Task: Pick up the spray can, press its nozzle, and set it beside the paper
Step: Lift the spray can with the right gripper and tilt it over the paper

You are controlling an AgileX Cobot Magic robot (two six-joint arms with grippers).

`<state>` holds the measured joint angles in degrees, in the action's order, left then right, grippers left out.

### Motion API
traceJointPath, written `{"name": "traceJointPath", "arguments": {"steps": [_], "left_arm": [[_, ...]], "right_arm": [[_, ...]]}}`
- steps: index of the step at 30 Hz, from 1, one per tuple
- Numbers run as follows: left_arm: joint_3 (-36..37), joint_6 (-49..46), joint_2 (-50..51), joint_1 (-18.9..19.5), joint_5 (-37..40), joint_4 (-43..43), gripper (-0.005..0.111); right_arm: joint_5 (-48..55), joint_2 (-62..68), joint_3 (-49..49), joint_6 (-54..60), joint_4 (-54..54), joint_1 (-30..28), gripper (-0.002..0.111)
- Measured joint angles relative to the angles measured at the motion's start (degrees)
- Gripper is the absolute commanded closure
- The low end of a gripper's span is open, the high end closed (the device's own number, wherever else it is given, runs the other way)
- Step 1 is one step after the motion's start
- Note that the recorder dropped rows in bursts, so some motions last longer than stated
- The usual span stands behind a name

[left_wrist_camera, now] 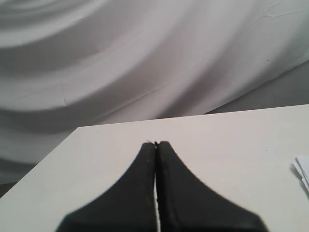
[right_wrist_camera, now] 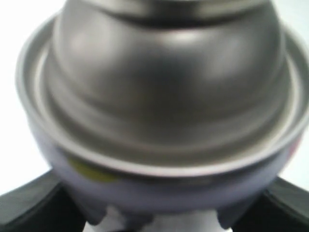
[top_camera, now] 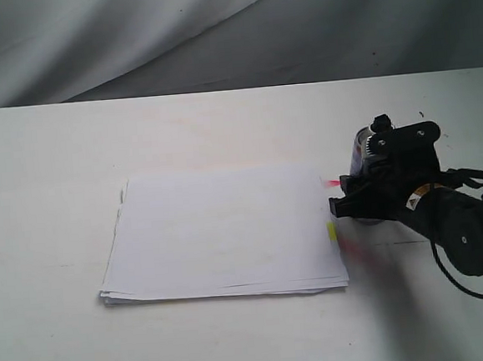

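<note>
The spray can (top_camera: pixel 359 153) stands upright just right of the paper (top_camera: pixel 225 232), its silver body partly hidden by my right gripper (top_camera: pixel 354 205). A small black nozzle (top_camera: pixel 379 124) shows at its top. In the right wrist view the can's silver dome (right_wrist_camera: pixel 164 92) fills the picture, and black fingers (right_wrist_camera: pixel 21 208) press against its body on both sides; the nozzle is cut off there. The paper bears a yellow mark (top_camera: pixel 332 231) and a pink mark (top_camera: pixel 334 182) on its right edge. My left gripper (left_wrist_camera: pixel 156 143) is shut and empty above the table, out of the exterior view.
The white table (top_camera: pixel 220 124) runs back to a grey cloth backdrop (top_camera: pixel 213 32). A corner of the paper (left_wrist_camera: pixel 302 169) shows at the edge of the left wrist view. The right arm and its cable (top_camera: pixel 467 230) lie along the table's right side.
</note>
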<state>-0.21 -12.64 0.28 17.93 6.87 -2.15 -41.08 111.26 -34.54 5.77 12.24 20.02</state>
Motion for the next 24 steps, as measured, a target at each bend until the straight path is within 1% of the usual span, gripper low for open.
{"name": "traceJointPath", "arguments": {"steps": [5, 10, 14, 16, 19, 21, 24], "left_arm": [[0.0, 0.0, 0.0, 0.0, 0.0, 0.0, 0.107], [0.0, 0.0, 0.0, 0.0, 0.0, 0.0, 0.107], [0.0, 0.0, 0.0, 0.0, 0.0, 0.0, 0.107], [0.0, 0.0, 0.0, 0.0, 0.0, 0.0, 0.107], [0.0, 0.0, 0.0, 0.0, 0.0, 0.0, 0.107], [0.0, 0.0, 0.0, 0.0, 0.0, 0.0, 0.107], [0.0, 0.0, 0.0, 0.0, 0.0, 0.0, 0.107]], "right_arm": [[8.0, -4.8, 0.0, 0.0, 2.1, 0.0, 0.108], [18.0, -12.9, 0.0, 0.0, 2.8, 0.0, 0.108], [32.2, -18.3, -3.2, 1.7, 2.6, 0.0, 0.108], [41.7, -19.8, -6.4, 1.8, 1.0, 0.0, 0.108], [55.4, -20.4, -11.9, -0.7, -5.2, 0.0, 0.108], [63.3, -20.4, -15.9, -5.8, -12.2, 0.0, 0.108], [72.4, -20.4, -20.7, -13.7, -25.1, 0.9, 0.108]]}}
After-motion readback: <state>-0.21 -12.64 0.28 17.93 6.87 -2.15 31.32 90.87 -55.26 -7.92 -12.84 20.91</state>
